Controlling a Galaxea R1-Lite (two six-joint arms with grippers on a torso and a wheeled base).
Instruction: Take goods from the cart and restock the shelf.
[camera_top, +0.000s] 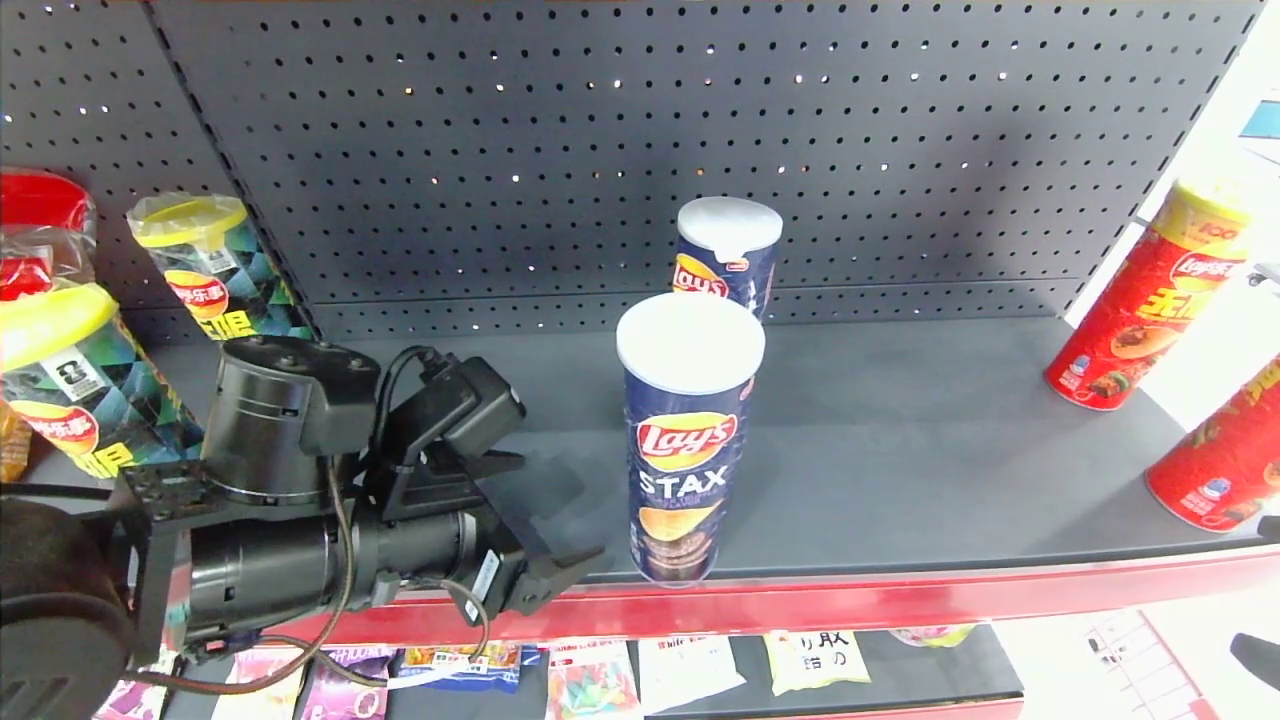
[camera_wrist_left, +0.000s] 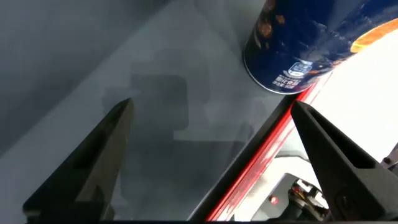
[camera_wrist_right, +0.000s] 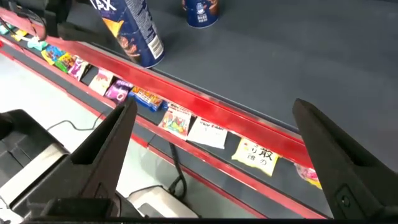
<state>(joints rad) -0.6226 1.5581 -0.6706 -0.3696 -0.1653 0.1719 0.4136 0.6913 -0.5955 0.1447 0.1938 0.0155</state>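
Shelf (camera_top: 900, 450) of grey board with a red front lip (camera_top: 900, 600) carries everything here, and the front blue can (camera_top: 688, 440) serves as the marker. Well to the left of that can stand two yellow-lidded tubs (camera_top: 60, 390) (camera_top: 215, 265), the nearer one at the lip and the other against the pegboard back. A red-lidded pack (camera_top: 40, 215) sits behind them at the far left.

Just left of the front blue can, the left gripper (camera_top: 560, 505) hangs low over the lip. Its fingers are spread wide with nothing between them. The left wrist view shows the same gap (camera_wrist_left: 212, 106), with the can's base (camera_wrist_left: 298, 43) beyond and apart from both fingers.

The front blue can stands upright at the lip. Behind it, close to the pegboard, stands a second blue can (camera_top: 727, 255), also upright.

Well to the right of the front blue can stand two red cans (camera_top: 1150, 300) (camera_top: 1225, 450), both at the shelf's right end.

The right gripper (camera_wrist_right: 214, 106) hangs released and empty out in front of the lip, well to the right of the front blue can (camera_wrist_right: 134, 31). Small packets (camera_wrist_right: 205, 130) lie on the lower level beneath.
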